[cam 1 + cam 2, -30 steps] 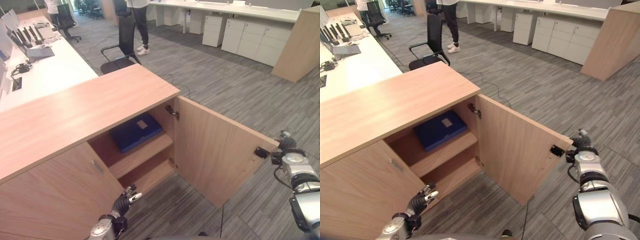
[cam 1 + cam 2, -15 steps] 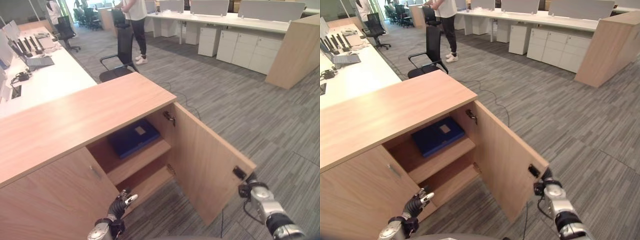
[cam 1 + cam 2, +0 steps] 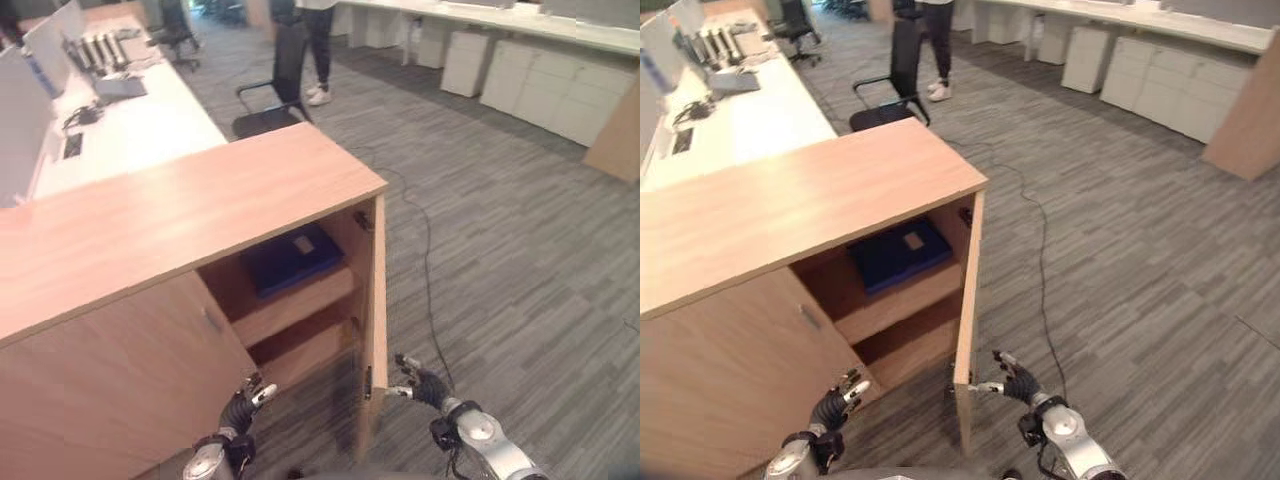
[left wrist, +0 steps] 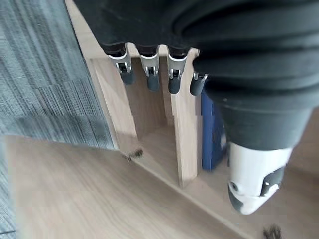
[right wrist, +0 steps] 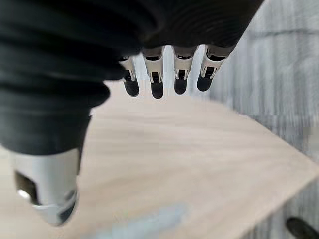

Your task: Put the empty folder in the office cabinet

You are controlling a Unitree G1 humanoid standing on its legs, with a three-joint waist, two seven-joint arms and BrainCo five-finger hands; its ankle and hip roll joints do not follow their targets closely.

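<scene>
Both hands empty, fingers relaxed. Blue folder (image 3: pixel 898 252) lies flat on upper shelf of cabinet (image 3: pixel 790 205); right hand (image 3: pixel 1012 381) at outer face of half-open door (image 3: pixel 965 330), nearer than left hand (image 3: pixel 835 400)

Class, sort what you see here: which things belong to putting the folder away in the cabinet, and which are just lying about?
Part of the job:
blue folder on the upper shelf
cabinet
cabinet door
right hand, at the door's edge
left hand

Just about:
office chair
white desk
person

Black office chair (image 3: pixel 278 84), person's legs (image 3: pixel 322 40), white desk (image 3: pixel 140 130)
</scene>
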